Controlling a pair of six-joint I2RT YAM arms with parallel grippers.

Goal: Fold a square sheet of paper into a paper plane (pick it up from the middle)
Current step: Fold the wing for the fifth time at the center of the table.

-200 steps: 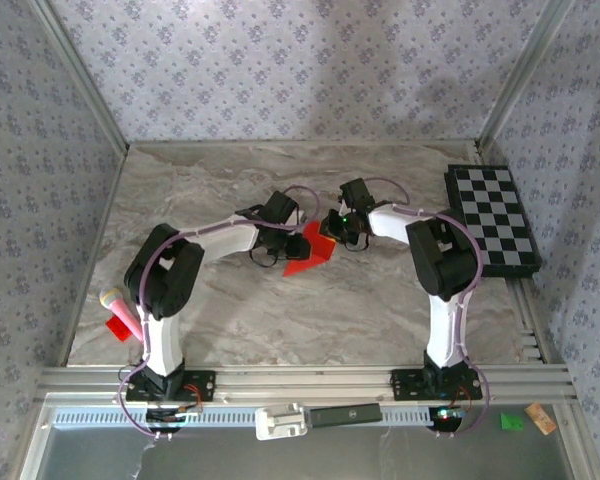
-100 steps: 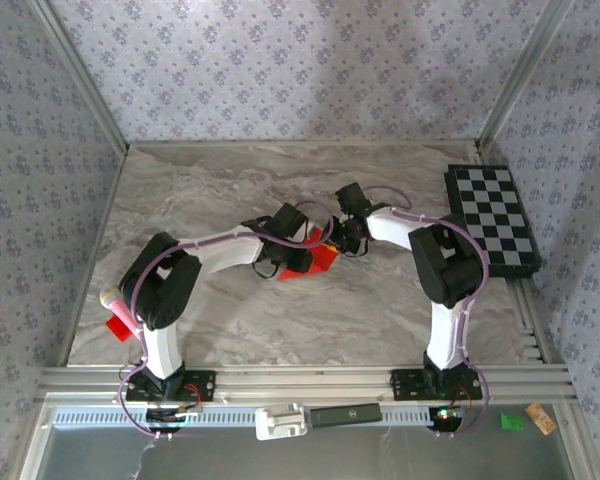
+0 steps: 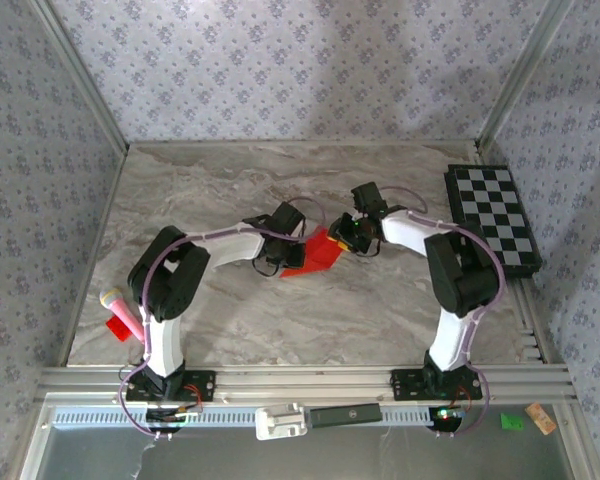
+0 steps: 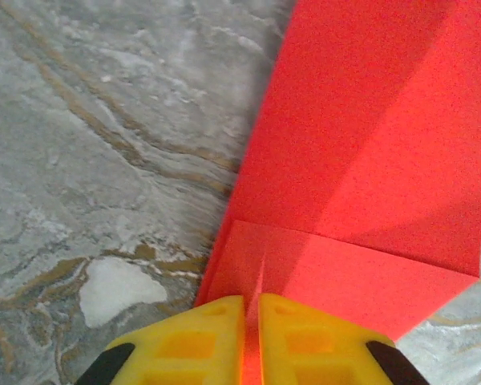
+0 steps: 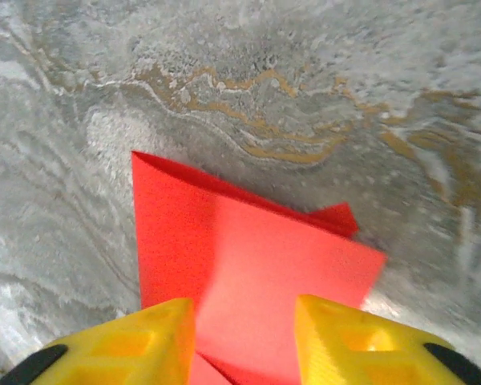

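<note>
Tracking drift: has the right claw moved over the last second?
Yes: the right claw shifted slightly right, toward the chequered board.

Grey marbled tabletop (image 3: 230,310) between pale floral-papered walls (image 3: 280,70)

white arms (image 3: 230,241), black joints (image 3: 170,276), purple cables (image 3: 123,396), yellow fingers (image 4: 194,345)

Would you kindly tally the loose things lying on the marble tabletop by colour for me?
Red: 2 (folded paper, small scrap)
Pink: 1 (stick-like object)
Black-and-white: 1 (chequered board)
Total: 4
</note>
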